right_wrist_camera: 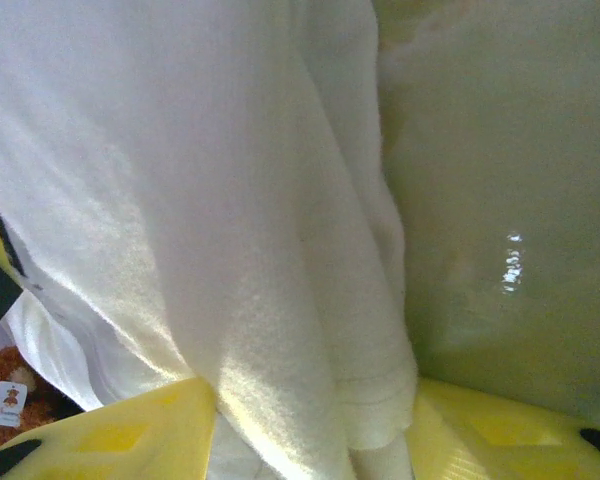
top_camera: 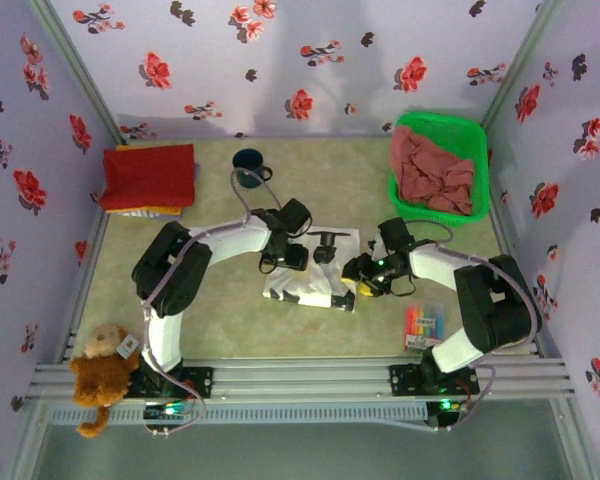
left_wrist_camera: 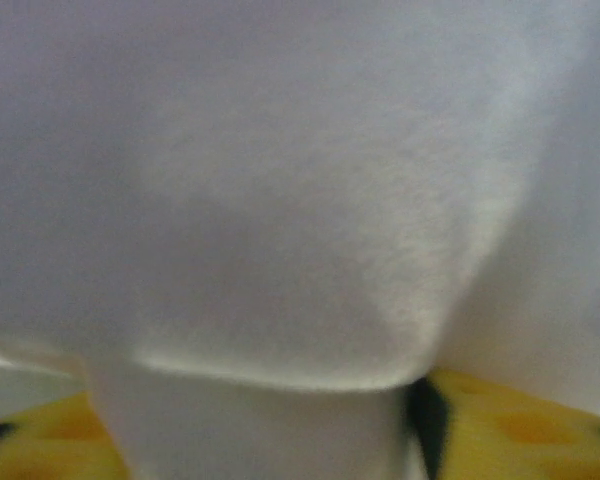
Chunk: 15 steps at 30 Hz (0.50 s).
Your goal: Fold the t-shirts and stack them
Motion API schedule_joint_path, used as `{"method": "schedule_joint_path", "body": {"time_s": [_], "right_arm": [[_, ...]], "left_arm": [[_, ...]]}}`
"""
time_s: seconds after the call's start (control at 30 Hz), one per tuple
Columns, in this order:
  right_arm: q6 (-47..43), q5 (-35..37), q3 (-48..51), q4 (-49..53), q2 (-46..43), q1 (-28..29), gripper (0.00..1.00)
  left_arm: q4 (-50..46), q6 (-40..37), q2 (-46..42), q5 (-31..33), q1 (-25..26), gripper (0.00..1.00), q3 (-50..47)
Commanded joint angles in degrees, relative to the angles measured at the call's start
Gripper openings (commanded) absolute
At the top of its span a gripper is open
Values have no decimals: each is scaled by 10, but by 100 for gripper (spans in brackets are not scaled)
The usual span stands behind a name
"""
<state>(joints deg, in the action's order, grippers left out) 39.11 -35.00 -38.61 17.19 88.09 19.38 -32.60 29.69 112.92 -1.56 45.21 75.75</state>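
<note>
Your white t-shirt [top_camera: 310, 272] with black printed marks lies at the middle of the table [top_camera: 230, 320], and both grippers are down on it. From above, the left gripper [top_camera: 300, 255] sits at the shirt's 11 o'clock edge and the right gripper [top_camera: 363, 272] at its 3 o'clock edge. In the left wrist view, the left gripper [left_wrist_camera: 250, 440] has white cloth packed between its yellow fingers [left_wrist_camera: 50, 440]. One pad shows at 7 o'clock and the other at 5 o'clock, both pressed against the fold, so the jaws are partly open and still closing on the shirt. In the right wrist view, the right gripper [right_wrist_camera: 310, 440] is also partly open: a thick bunch of white cloth with a stitched hem runs down between its fingers [right_wrist_camera: 130, 435], which touch it on both sides. Bare table surface lies toward 2 o'clock there, and the teddy bear [right_wrist_camera: 10, 395] peeks in at 8 o'clock. On the table, your red t-shirt [top_camera: 148, 175] lies folded at 10 o'clock. The pink t-shirts [top_camera: 435, 175] are heaped in the green basket [top_camera: 458, 128] at 2 o'clock, a dark cup [top_camera: 248, 165] stands near 11 o'clock, and a pack of markers [top_camera: 425, 325] lies at 4 o'clock.
</note>
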Motion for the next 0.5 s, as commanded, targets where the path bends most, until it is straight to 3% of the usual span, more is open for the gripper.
{"method": "schedule_joint_path", "body": {"time_s": [0.0,0.23,0.33,0.47], "right_arm": [[-17,27,16,18,15,-2,54],[-19,32,3,52,-63,-16,54],[-24,45,-20,100,-130,-29,55],[-51,73,-59,186,-202,-53,56]], "left_arm": [[16,12,61,-80,35,33,-8],[11,12,55,-78,35,0,-5],[-10,5,30,-44,33,0,-1],[-106,-23,-10,64,30,0,31]]}}
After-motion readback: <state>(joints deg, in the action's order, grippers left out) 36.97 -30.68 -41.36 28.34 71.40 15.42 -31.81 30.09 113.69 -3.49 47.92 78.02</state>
